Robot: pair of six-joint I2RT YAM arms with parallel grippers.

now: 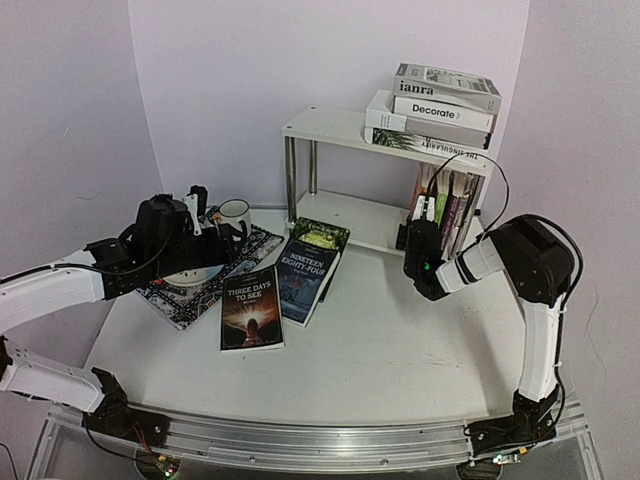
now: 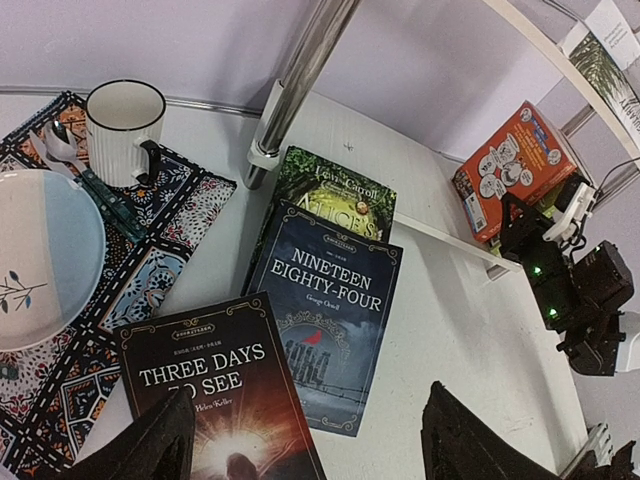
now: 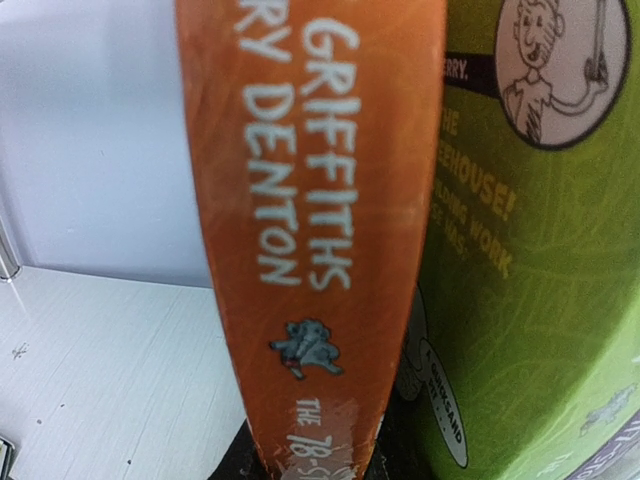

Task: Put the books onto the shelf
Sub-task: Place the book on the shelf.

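Three books lie flat on the table: "Three Days to See" (image 1: 252, 308) (image 2: 225, 400), "Nineteen Eighty-Four" (image 1: 305, 280) (image 2: 325, 310), and under it a green book (image 1: 320, 237) (image 2: 335, 190). My left gripper (image 1: 215, 228) (image 2: 305, 420) hovers open above them, holding nothing. The white shelf (image 1: 340, 130) carries stacked large books (image 1: 440, 105) on top and upright paperbacks (image 1: 455, 205) on its lower board. My right gripper (image 1: 425, 212) (image 3: 312, 455) is shut on the lower spine of an upright orange book (image 3: 310, 200) (image 2: 515, 165), right beside a green paperback (image 3: 520, 250).
A patterned mat (image 1: 185, 300) (image 2: 170, 200) at the left holds a bowl (image 2: 45, 255), a white mug (image 1: 235, 213) (image 2: 122, 128) and a spoon (image 2: 60, 145). A chrome shelf leg (image 1: 291, 180) (image 2: 295, 75) stands behind the flat books. Walls close in behind and on both sides.
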